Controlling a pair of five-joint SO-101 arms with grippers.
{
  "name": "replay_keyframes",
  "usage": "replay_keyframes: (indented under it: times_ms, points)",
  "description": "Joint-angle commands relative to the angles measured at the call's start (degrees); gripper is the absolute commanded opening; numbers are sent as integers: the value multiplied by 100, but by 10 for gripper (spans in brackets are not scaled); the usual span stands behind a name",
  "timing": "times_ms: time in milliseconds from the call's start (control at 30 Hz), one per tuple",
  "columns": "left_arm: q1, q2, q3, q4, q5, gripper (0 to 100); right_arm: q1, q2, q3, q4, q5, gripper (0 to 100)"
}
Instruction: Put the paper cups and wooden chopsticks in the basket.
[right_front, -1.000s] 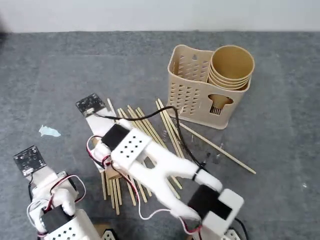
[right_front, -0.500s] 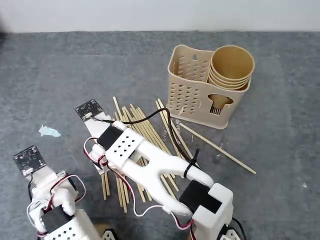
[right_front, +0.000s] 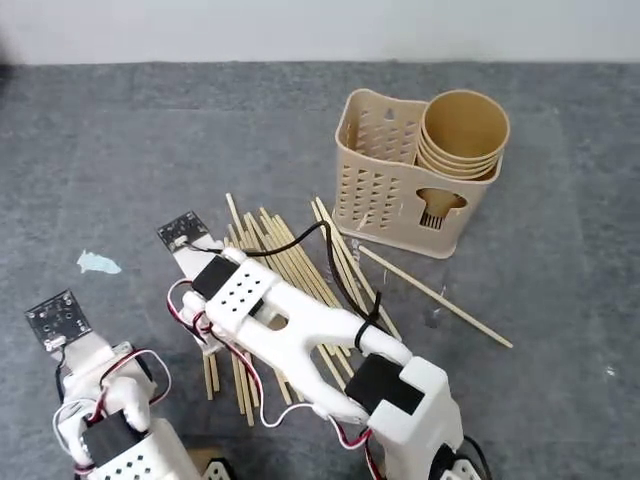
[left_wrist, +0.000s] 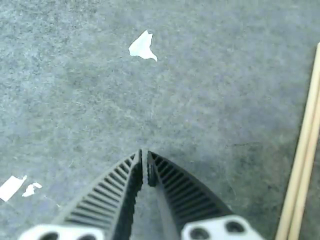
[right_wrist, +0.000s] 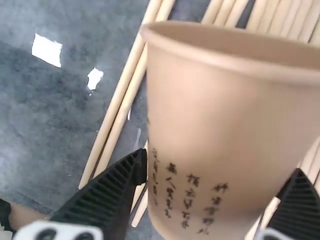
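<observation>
While the right arm's jaws stand open around a tan paper cup (right_wrist: 220, 135) over the wooden chopsticks (right_front: 300, 262) at the grey worktop's (right_front: 120, 150) middle and the left arm's jaws sit closed near its front-left corner, the cup likely needs carrying to the beige slotted plastic basket (right_front: 385, 190).

1. One basket (right_front: 385, 190).
2. One stack of nested paper cups (right_front: 463, 135), about four rims showing, plus one separate paper cup (right_wrist: 220, 125).
3. A heap of chopsticks (right_front: 290, 260), well over a dozen and too overlapped to count exactly, plus one stray stick (right_front: 440, 297).
4. Three paper scraps (left_wrist: 142, 46) in the left wrist view.
</observation>
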Motion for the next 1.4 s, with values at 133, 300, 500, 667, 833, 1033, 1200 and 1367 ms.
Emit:
replay_keyframes:
  times_ms: [133,300,500,667,833,1033,1200,1367]
  points:
    - [-18,-105,-48,-141,26,15,13,-277,-176,171,-18,404]
    - [-18,-105,-48,-141,26,15,13,-145,-185,110,-9,266]
    - [-9,-105,-48,-141,26,15,75,-171,-193,101,-9,215]
    - [-9,-105,-48,-141,26,15,198,-347,-229,171,149,232]
    - [-9,-105,-48,-141,26,15,347,-1191,-299,488,448,231]
    - [-9,-105,-48,-141,26,15,673,-2519,-677,1165,853,231]
    - [-9,-105,-48,-141,26,15,1525,-3495,-879,1191,1538,231]
    - [-9,-105,-48,-141,26,15,2554,-4347,-897,831,2145,231]
